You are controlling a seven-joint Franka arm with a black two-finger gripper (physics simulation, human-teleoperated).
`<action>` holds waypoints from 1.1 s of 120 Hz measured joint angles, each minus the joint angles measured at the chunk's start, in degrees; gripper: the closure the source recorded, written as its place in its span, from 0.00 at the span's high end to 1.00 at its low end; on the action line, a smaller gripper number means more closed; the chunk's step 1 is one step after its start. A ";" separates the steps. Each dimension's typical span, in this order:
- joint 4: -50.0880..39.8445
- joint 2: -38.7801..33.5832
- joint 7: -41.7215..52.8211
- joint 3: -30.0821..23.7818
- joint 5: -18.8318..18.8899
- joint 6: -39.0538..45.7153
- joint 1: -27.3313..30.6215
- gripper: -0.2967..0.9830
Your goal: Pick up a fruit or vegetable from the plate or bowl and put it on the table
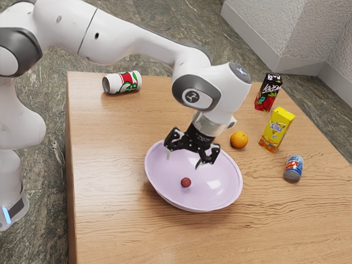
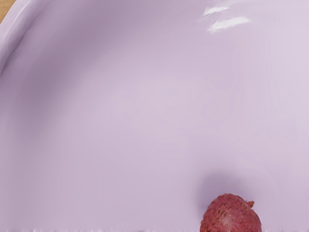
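Red fruit [image 2: 231,215] apparently lies below the tool [image 1: 183,160].

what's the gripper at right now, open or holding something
Gripper: open, jaws wide apart, holding nothing, over the purple bowl.

- Arm [image 1: 118,33]: glossy white, rounded segments; thin dark seam [image 1: 88,34], small dark round spot [image 1: 97,36].
- Joint covers [image 1: 22,45]: dark grey, curved.
- Emblem [image 1: 191,97]: pale ring, dark mark inside.
- Collar [image 1: 209,125]: silvery.
- Gripper [image 1: 183,160]: black, angular, two-fingered.
- Strip near base [image 1: 6,215]: light blue.
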 joint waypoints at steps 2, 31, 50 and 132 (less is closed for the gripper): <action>-0.02 0.37 -0.07 -0.04 -0.08 0.14 -0.03 0.77; 0.18 2.86 -1.01 -1.49 -1.41 1.29 -0.54 0.77; 0.07 4.42 -1.30 -2.22 -2.57 1.70 0.21 0.77; 12.90 8.31 3.26 -13.70 -9.18 1.36 20.35 0.77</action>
